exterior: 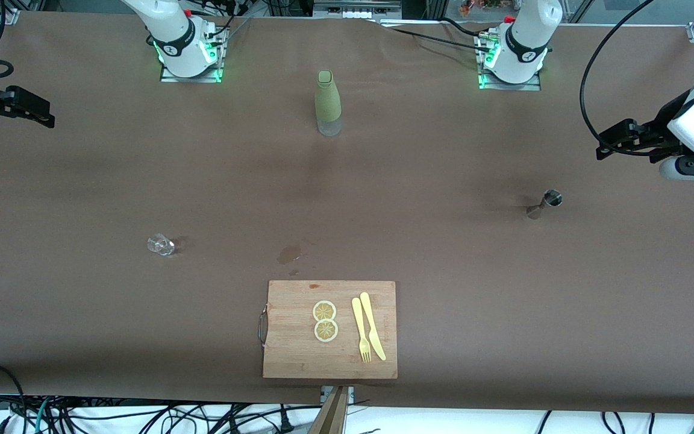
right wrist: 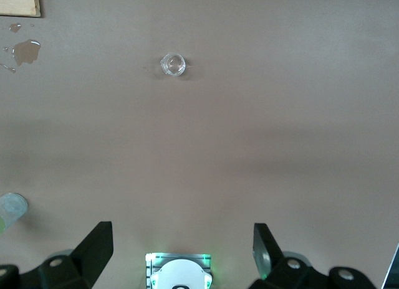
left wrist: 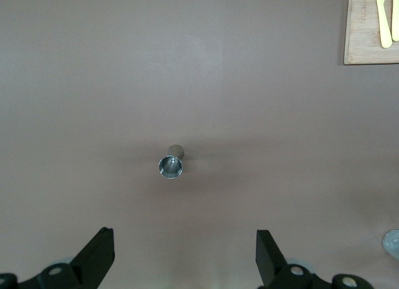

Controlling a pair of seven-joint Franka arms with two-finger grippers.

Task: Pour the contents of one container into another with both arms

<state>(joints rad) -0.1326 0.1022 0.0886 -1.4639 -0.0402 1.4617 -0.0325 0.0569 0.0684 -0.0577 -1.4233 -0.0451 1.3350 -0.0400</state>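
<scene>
The left gripper [exterior: 601,146] hangs in the air over the left arm's end of the table, its two black fingers [left wrist: 100,258] spread wide apart and holding nothing. Below it and a little toward the middle of the table stands the small metal jigger [exterior: 544,204], upright on the brown table [exterior: 419,181], one open cone facing up; in the left wrist view the jigger [left wrist: 171,165] sits in line with the gap between the fingers but well clear of them.

The right gripper [exterior: 34,114] hangs over the right arm's end of the table, its fingers [right wrist: 96,248] also spread and empty. The tiny clear glass cup [exterior: 161,245] stands on the table well apart from this gripper, toward the middle; in the right wrist view the cup [right wrist: 173,65] appears well ahead of the open fingers.

Jigger and cup stand far from each other. Between them sit a tall green bottle [exterior: 327,102], a small wet patch [exterior: 290,253], and a wooden cutting board [exterior: 299,355] with two lemon slices [exterior: 325,320], a yellow fork [exterior: 360,330] and a yellow knife [exterior: 372,325].

Nothing has been picked up, so the task looks to be at its very start. The risks, as I judge them: both items are small and light, so an off-centre close could knock either over; the jigger's narrow waist could slip or swivel in the fingers; and a slightly misaimed pour would miss the cup's small mouth.
</scene>
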